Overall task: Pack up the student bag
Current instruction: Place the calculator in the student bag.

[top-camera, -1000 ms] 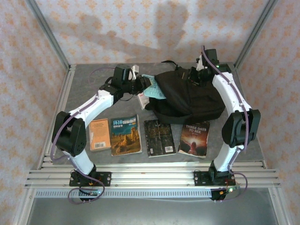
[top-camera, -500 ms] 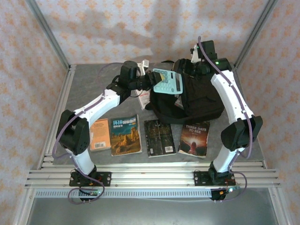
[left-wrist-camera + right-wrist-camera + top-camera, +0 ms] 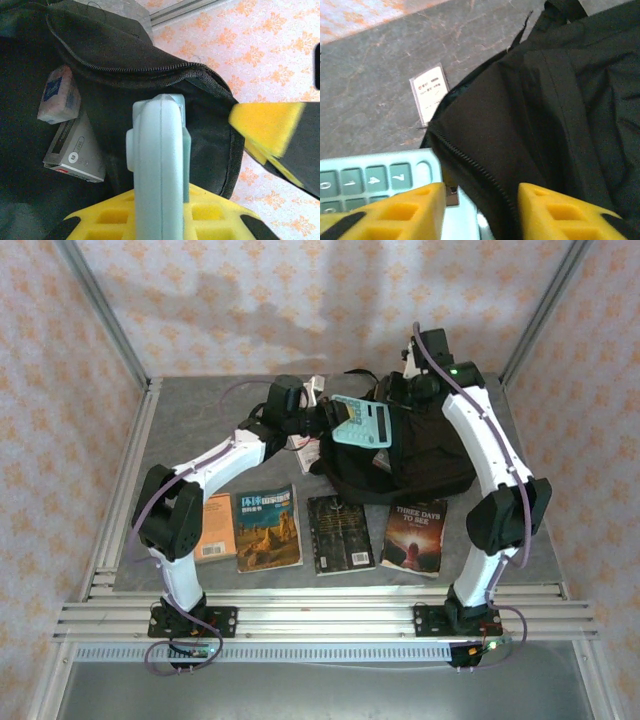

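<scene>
One calculator (image 3: 360,421), tight in left gripper (image 3: 328,420)

Your counter (image 3: 180,430) is grey with a stone-like pattern. Along its near edge you have four books lying flat in one row: an orange book (image 3: 213,527), a desert-picture book (image 3: 268,527), a dark book (image 3: 339,532) and a red-cover book (image 3: 414,536). Behind them lies the black student bag (image 3: 420,455) — and just left of it, a small white card (image 3: 431,93).
</scene>
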Motion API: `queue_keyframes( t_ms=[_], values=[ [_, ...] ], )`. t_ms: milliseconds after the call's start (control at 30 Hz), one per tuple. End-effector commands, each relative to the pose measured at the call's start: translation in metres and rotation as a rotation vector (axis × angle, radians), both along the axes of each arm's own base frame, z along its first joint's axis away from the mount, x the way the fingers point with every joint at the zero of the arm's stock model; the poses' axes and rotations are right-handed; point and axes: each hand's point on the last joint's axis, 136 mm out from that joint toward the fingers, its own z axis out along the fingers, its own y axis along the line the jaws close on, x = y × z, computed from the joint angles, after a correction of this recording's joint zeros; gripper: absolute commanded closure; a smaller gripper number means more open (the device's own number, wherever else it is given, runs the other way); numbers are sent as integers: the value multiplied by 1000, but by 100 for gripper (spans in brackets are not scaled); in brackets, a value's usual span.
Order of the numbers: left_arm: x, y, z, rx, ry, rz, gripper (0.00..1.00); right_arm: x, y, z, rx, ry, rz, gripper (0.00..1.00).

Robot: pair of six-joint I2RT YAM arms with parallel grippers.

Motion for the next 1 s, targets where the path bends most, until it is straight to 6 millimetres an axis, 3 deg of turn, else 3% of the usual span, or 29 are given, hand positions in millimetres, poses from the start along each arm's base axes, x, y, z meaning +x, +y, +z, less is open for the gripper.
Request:
queue_keyframes(
  t_ms=[0,67,200,400,567,800,967],
  values=[
    [1,-7,24,-29,-67,-23,83,2,-12,-23,-81,41,-28,60],
    [2,-8,25,-26,-69,-24,83,3,-16,-27,-111,45,-35,61],
    [2,-3,20,16,-60,-11,84,4,-25,-16,-147,3,-64,99],
    [6,20,-2,186,-2,73,84,-2,-43,44,-168,-169,-135,100],
    [10,28,-17,256,27,106,84,-9,-40,80,-123,-234,-128,100],
    [20,-9,-36,202,66,48,84,-12,-26,93,-47,-230,-84,100],
    [29,-46,-33,139,48,9,83,-13,-18,92,-13,-220,-56,100]
  ],
)
